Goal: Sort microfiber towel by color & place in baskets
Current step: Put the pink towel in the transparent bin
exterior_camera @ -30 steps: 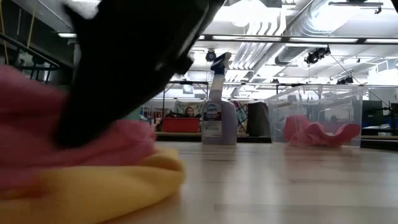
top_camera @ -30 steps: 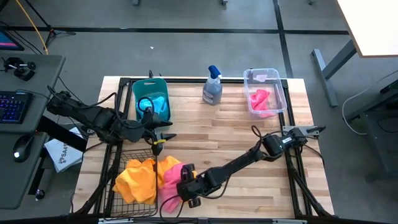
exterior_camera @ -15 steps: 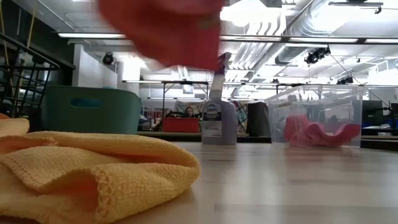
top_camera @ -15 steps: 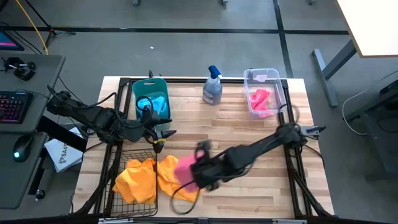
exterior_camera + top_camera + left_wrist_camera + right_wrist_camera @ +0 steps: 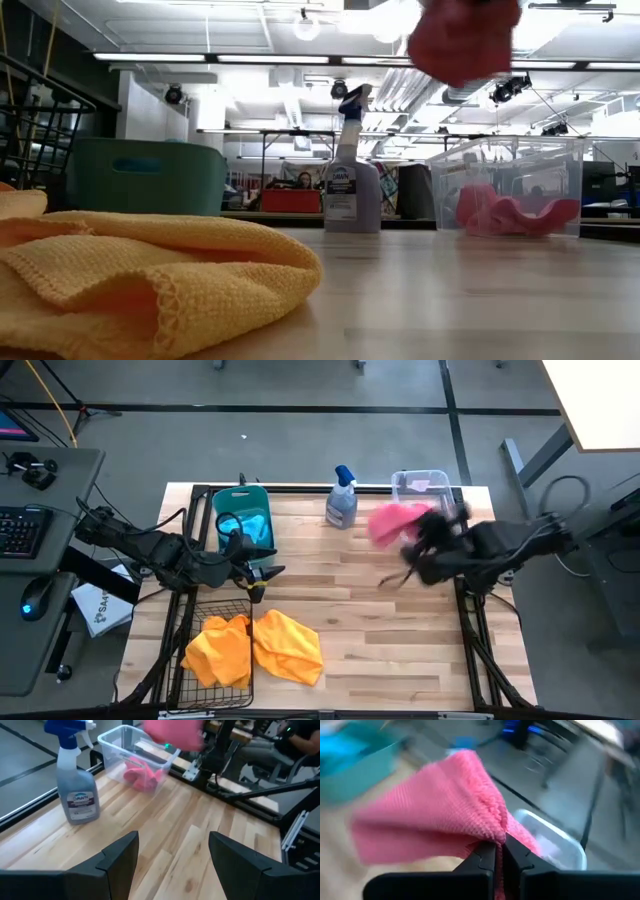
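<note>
My right gripper [image 5: 502, 854] is shut on a pink microfiber towel [image 5: 392, 520], carried in the air beside the clear bin [image 5: 428, 482] at the far right. Another pink towel [image 5: 515, 212] lies in that bin. A blue towel [image 5: 248, 526] lies in the teal tub [image 5: 222, 508]. One orange-yellow towel [image 5: 288, 646] lies spread on the table near the front. Another [image 5: 214, 652] lies in the black wire basket [image 5: 190, 622]. My left gripper [image 5: 263, 576] stands open in front of the tub, with nothing between its fingers. My right gripper pinches a gathered bunch of the pink towel [image 5: 496, 836] between its two fingertips; one layer or several, I cannot tell. The towel is lifted clear of the table and spreads out loosely beyond the fingers [image 5: 482, 854].
A spray bottle [image 5: 342, 500] with a blue trigger stands at the far edge between the tub and the bin. Bare wood lies across the table's middle and near right. A black frame rail [image 5: 466, 550] runs along the right side.
My right gripper has taken hold of the pink towel at the near edge, lifted it off the orange-yellow towel and swung it up and toward the far right, to the clear bin. The orange-yellow towel has stayed on the table.
</note>
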Action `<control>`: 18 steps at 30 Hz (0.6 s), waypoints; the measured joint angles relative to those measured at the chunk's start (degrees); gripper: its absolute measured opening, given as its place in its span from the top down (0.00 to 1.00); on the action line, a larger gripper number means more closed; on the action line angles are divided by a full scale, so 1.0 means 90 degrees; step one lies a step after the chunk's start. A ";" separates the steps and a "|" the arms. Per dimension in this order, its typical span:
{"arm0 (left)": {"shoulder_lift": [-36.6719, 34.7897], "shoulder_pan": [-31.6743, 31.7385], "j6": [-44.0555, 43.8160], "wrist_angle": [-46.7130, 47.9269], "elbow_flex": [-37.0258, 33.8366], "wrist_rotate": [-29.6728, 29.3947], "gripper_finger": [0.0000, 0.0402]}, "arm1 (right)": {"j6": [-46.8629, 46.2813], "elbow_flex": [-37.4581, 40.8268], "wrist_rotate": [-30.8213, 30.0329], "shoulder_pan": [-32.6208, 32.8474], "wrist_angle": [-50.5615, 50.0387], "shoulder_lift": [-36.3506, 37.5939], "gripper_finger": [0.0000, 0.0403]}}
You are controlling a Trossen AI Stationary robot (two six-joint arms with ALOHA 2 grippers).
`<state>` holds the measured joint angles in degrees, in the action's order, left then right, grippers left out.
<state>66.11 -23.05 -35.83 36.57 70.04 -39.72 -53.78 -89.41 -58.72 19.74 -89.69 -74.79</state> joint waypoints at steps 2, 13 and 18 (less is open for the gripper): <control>0.0000 0.0000 0.0004 -0.0106 0.0000 -0.0022 0.43 | -0.1005 0.0775 -0.0207 -0.0515 0.0028 0.0717 1.00; 0.0000 0.0000 -0.0070 -0.0434 0.0000 -0.0209 0.43 | -0.0459 0.3347 0.1614 -0.4282 0.2319 0.2432 1.00; 0.0000 0.0000 -0.0344 -0.0434 0.0000 -0.0203 0.43 | 0.1113 0.3788 0.3796 -0.5659 0.4060 0.2234 1.00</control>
<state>66.11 -23.05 -38.93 32.67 70.04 -41.55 -43.76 -55.31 -24.56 -31.19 -53.15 -54.69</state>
